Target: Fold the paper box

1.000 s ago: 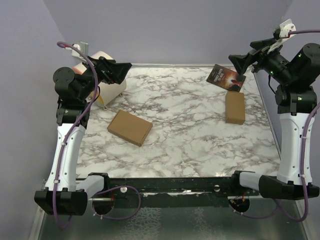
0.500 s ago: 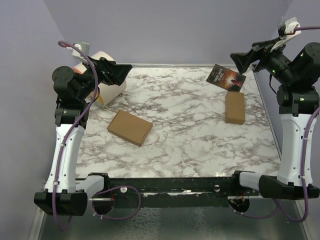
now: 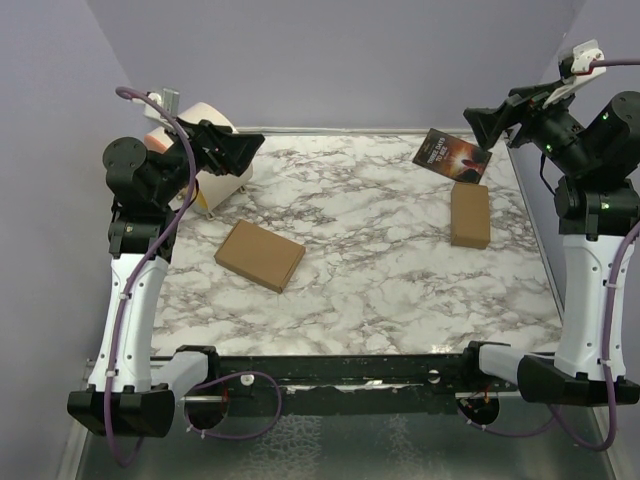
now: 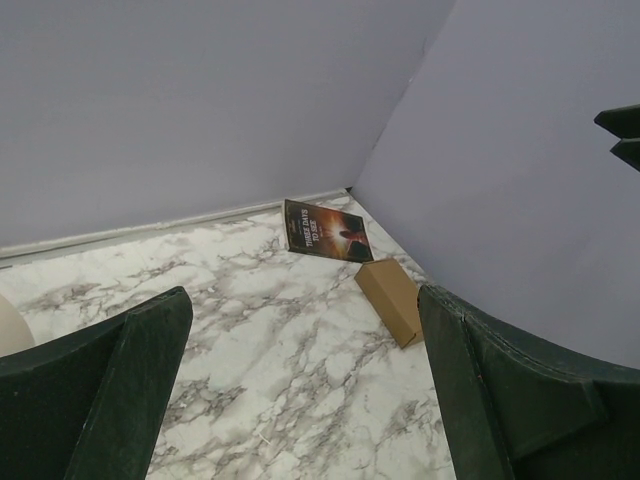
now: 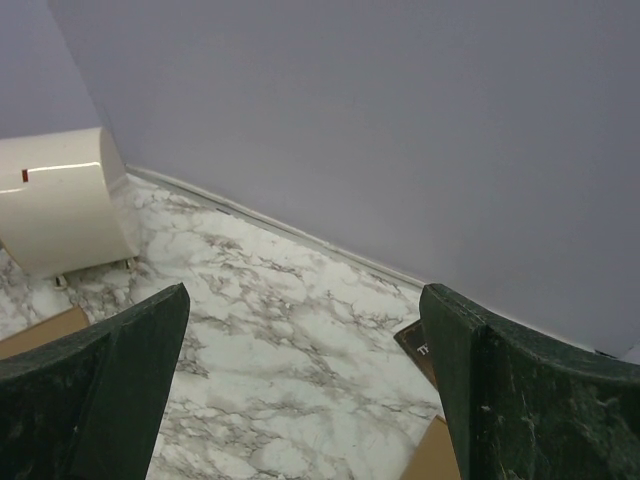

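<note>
Paper box (image 3: 259, 255) lay closed on the tabletop (image 3: 380, 270), left of centre, touching neither tool. We held the left tool (image 3: 245, 149) spread wide far left, the right tool (image 3: 479, 125) spread wide near the far-right booklet (image 3: 452, 155).

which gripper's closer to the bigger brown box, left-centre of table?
Left. The left gripper hangs raised just beyond the paper box; the right gripper is far across, by the booklet.
</note>
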`<state>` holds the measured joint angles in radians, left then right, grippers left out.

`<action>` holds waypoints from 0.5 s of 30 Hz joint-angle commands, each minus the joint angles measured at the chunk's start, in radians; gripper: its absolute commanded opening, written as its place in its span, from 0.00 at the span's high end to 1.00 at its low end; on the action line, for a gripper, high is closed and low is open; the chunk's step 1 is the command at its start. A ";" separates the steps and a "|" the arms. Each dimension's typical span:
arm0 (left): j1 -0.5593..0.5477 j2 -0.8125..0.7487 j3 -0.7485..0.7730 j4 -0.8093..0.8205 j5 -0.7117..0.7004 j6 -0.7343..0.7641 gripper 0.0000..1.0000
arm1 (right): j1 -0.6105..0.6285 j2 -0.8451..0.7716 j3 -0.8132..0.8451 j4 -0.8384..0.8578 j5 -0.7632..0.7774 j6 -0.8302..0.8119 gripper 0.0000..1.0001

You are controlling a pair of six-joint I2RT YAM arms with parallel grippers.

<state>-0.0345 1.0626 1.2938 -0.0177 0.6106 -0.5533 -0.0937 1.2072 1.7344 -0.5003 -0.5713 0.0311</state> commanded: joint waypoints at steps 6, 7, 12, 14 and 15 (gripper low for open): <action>0.004 -0.033 -0.017 0.000 0.032 0.014 0.01 | -0.004 -0.025 -0.024 0.012 0.039 -0.025 0.00; 0.004 -0.033 -0.019 -0.002 0.033 0.015 0.01 | -0.003 -0.026 -0.025 0.014 0.040 -0.021 0.00; 0.004 -0.033 -0.022 -0.002 0.034 0.019 0.01 | -0.004 -0.028 -0.028 0.013 0.035 -0.019 0.00; 0.004 -0.030 -0.024 -0.004 0.036 0.019 0.01 | -0.003 -0.027 -0.028 0.012 0.032 -0.020 0.00; 0.004 -0.030 -0.025 -0.004 0.037 0.018 0.01 | -0.004 -0.027 -0.029 0.014 0.033 -0.020 0.00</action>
<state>-0.0345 1.0508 1.2758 -0.0315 0.6197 -0.5457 -0.0937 1.2003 1.7081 -0.4999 -0.5610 0.0181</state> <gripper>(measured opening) 0.991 0.997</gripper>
